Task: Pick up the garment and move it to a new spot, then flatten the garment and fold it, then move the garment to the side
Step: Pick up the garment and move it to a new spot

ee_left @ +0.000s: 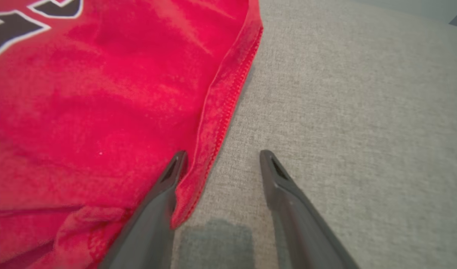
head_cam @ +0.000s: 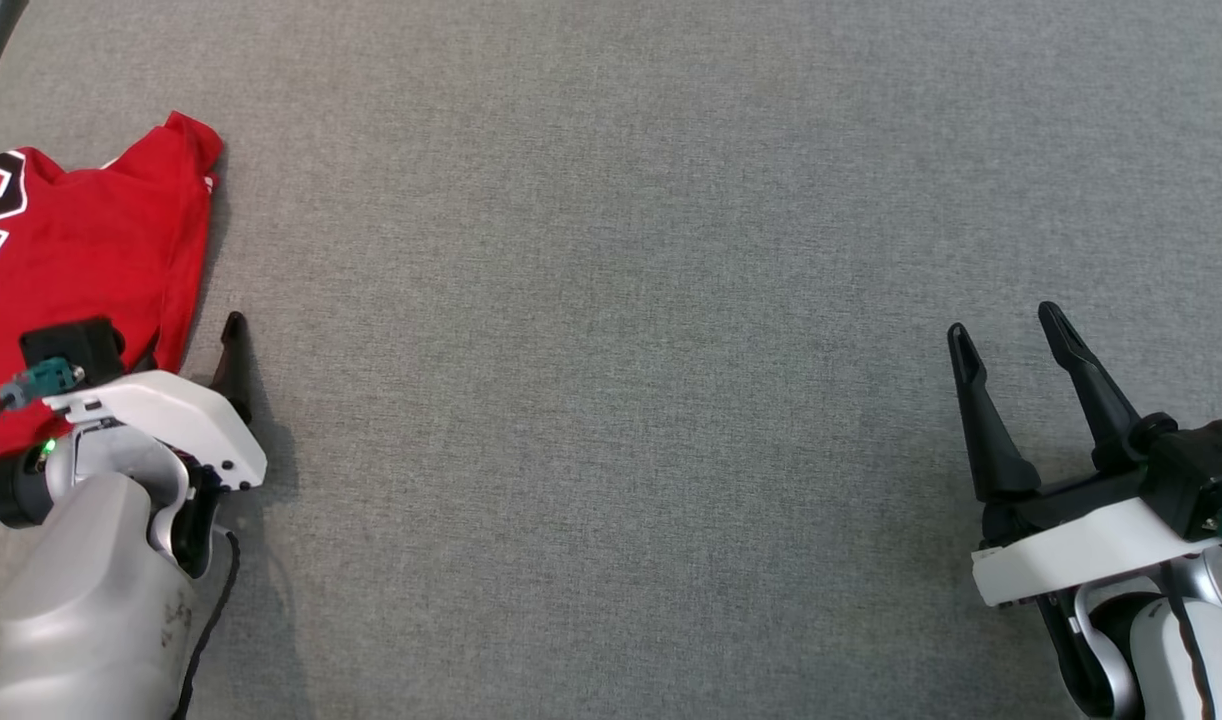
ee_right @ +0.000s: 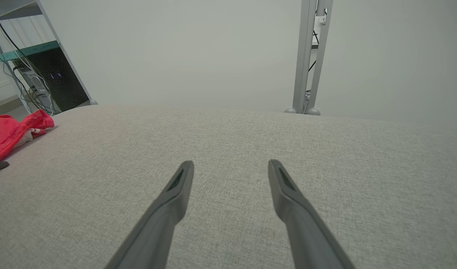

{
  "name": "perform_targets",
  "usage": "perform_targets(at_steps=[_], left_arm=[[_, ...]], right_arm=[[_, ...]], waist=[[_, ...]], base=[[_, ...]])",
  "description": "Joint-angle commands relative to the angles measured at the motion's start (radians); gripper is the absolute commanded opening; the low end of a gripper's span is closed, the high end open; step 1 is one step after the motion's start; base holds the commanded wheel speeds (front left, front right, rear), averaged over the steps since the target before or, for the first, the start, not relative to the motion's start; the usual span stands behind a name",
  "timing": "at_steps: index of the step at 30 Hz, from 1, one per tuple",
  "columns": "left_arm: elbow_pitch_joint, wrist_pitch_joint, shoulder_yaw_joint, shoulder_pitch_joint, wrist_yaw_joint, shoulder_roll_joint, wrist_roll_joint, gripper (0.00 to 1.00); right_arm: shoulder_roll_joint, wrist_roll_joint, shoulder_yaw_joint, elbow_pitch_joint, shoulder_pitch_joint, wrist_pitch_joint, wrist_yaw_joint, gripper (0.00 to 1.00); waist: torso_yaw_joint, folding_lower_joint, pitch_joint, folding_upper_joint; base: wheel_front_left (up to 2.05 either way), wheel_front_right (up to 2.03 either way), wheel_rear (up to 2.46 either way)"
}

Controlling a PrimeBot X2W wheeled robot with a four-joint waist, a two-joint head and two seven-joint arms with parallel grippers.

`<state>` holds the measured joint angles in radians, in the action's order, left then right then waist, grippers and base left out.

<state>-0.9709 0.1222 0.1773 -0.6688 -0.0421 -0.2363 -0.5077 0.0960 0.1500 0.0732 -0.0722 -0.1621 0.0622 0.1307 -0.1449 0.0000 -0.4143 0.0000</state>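
- The red garment (head_cam: 81, 250), printed with black-and-white lettering, is lying at the left side of the grey counter (head_cam: 621, 300).
- The left pincer (ee_left: 223, 155) is standing open and straddling the garment's hemmed edge, with one finger over the red cloth and the other over bare counter.
- The right pincer (head_cam: 1005, 325) is hovering open and empty over the counter's right side, well apart from the garment.
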Motion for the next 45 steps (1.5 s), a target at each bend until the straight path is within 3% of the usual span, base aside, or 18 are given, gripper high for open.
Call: perform_targets(at_steps=[1, 2, 3, 6, 12, 19, 27, 38, 45], left_arm=[[-0.046, -0.025, 0.007, -0.017, -0.009, -0.001, -0.007, 0.66], [-0.068, -0.023, 0.007, -0.023, -0.013, -0.002, -0.009, 0.05], [-0.091, -0.033, 0.011, -0.029, -0.019, -0.002, -0.011, 0.0], [-0.133, -0.017, 0.022, -0.047, -0.032, -0.002, -0.004, 0.0], [-0.122, 0.114, 0.005, -0.06, -0.027, -0.016, -0.004, 0.0], [0.006, 0.143, -0.031, -0.007, -0.008, -0.027, 0.008, 0.0], [0.406, 0.142, -0.091, 0.191, 0.055, -0.029, 0.078, 0.0], [0.91, 0.052, -0.036, 0.485, 0.15, -0.004, 0.122, 0.0], [1.046, -0.018, 0.06, 0.474, 0.129, 0.023, 0.139, 0.0]], right_arm=[[0.004, 0.001, -0.001, 0.006, -0.014, 0.009, 0.0, 1.0], [0.004, 0.001, -0.003, 0.007, -0.017, 0.01, 0.0, 1.0], [0.004, 0.001, -0.005, 0.008, -0.018, 0.012, 0.0, 1.0], [0.003, 0.001, -0.011, 0.014, -0.018, 0.013, 0.0, 1.0], [-0.003, 0.002, -0.028, 0.027, -0.005, 0.03, 0.0, 1.0], [-0.012, -0.001, -0.059, 0.042, 0.017, 0.047, 0.0, 1.0], [-0.027, 0.0, -0.094, 0.047, 0.068, 0.052, 0.0, 1.0], [-0.04, 0.0, -0.11, 0.027, 0.124, 0.036, 0.0, 1.0], [-0.042, 0.003, -0.12, 0.01, 0.109, 0.035, 0.0, 1.0]], waist=[[0.004, 0.0, 0.002, 0.0], [0.004, 0.0, 0.004, 0.0], [0.005, 0.0, 0.006, 0.0], [0.003, 0.0, 0.016, 0.0], [-0.001, 0.0, 0.058, 0.0], [-0.004, 0.0, 0.131, 0.0], [-0.004, 0.0, 0.225, 0.0], [0.05, 0.0, 0.288, 0.0], [0.122, 0.0, 0.269, 0.0]], base=[[0.0, 0.0, 0.0], [0.0, 0.0, 0.0], [0.0, 0.0, 0.0], [0.0, 0.0, 0.0], [0.0, 0.0, 0.0], [0.0, 0.0, 0.0], [0.0, 0.0, 0.0], [0.0, 0.0, 0.0], [0.0, 0.0, 0.0]])
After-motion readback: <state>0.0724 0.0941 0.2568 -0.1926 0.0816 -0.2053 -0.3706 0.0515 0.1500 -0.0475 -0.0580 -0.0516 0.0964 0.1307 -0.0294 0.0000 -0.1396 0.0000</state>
